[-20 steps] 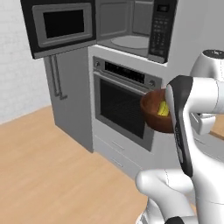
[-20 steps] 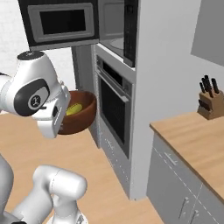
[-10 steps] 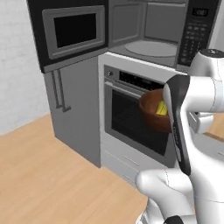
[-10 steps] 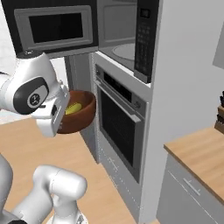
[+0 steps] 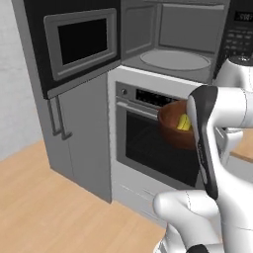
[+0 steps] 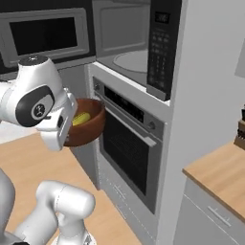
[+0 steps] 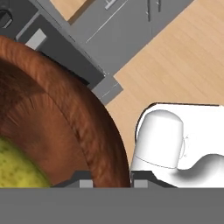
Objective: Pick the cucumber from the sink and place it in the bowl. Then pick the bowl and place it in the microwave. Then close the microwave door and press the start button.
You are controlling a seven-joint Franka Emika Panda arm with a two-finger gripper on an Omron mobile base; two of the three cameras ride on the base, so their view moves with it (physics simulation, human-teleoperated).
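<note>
My gripper (image 7: pixel 109 179) is shut on the rim of the reddish-brown wooden bowl (image 7: pixel 52 122), one finger inside the wall and one outside. The yellow-green cucumber (image 7: pixel 17 170) lies in the bowl. From the base, the bowl (image 5: pixel 170 126) (image 6: pixel 88 127) hangs in the air in front of the oven, below the microwave, with the cucumber (image 5: pixel 184 122) (image 6: pixel 81 118) showing over its rim. The microwave (image 5: pixel 173 39) (image 6: pixel 124 33) stands open, its turntable plate (image 5: pixel 175 60) bare. The microwave door (image 5: pixel 81 42) (image 6: pixel 45 36) is swung out to the left. The sink is out of view.
A glass-fronted oven (image 5: pixel 153 148) (image 6: pixel 129 148) sits right under the microwave. The keypad strip (image 5: pixel 237 39) (image 6: pixel 160 48) runs along the cavity's right side. A tall grey cabinet (image 5: pixel 74 138) stands to the left. A wooden counter (image 6: pixel 220 172) with a knife block (image 6: pixel 239 131) lies to the right.
The whole picture has shifted: the base has driven closer, and the microwave and oven look bigger and nearer. The arm holds the bowl in the same pose.
</note>
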